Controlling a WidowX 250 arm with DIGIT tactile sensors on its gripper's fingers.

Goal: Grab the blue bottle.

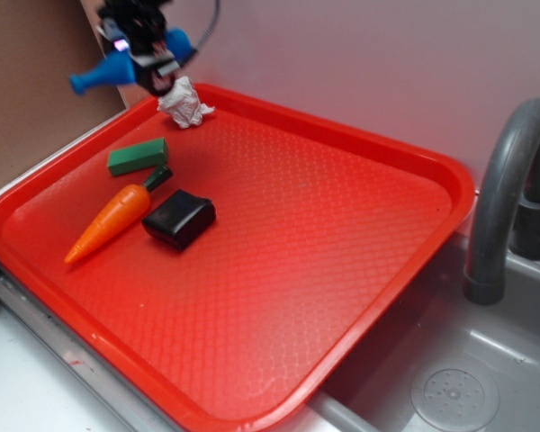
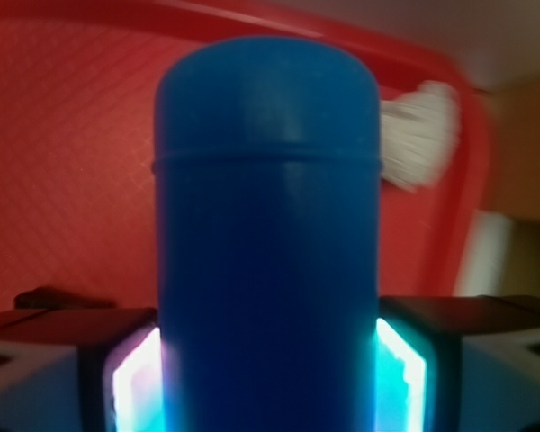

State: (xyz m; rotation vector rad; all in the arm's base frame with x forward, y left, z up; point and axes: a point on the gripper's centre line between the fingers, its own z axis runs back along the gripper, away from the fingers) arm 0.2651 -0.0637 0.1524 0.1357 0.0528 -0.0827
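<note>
We take the red tray [image 1: 360, 270] as our landmark. Above its far left corner, our gripper [image 1: 148, 54] is clamped on the blue bottle [image 1: 108, 72], which hangs clear of the tray surface. The bottle lies roughly level in the grip, its narrow neck pointing out past the tray's left rim. In the wrist view the blue bottle [image 2: 268, 234] fills the frame between the two pads [image 2: 135, 378], which press against both sides of its cylindrical body. We judge that holding it across the wide body rather than the neck gives the pads the most surface and keeps the smooth plastic from slipping.

Just under the gripper, on the tray's far left edge, lies a crumpled white wad [image 1: 185, 103]. Nearer the tray's middle-left sit a green block [image 1: 138, 157], an orange carrot [image 1: 112, 219] and a black object [image 1: 179, 219], the carrot's green top lying close beside the black object. All are well apart from the bottle.

As we judge it, the grab looks essentially done.
</note>
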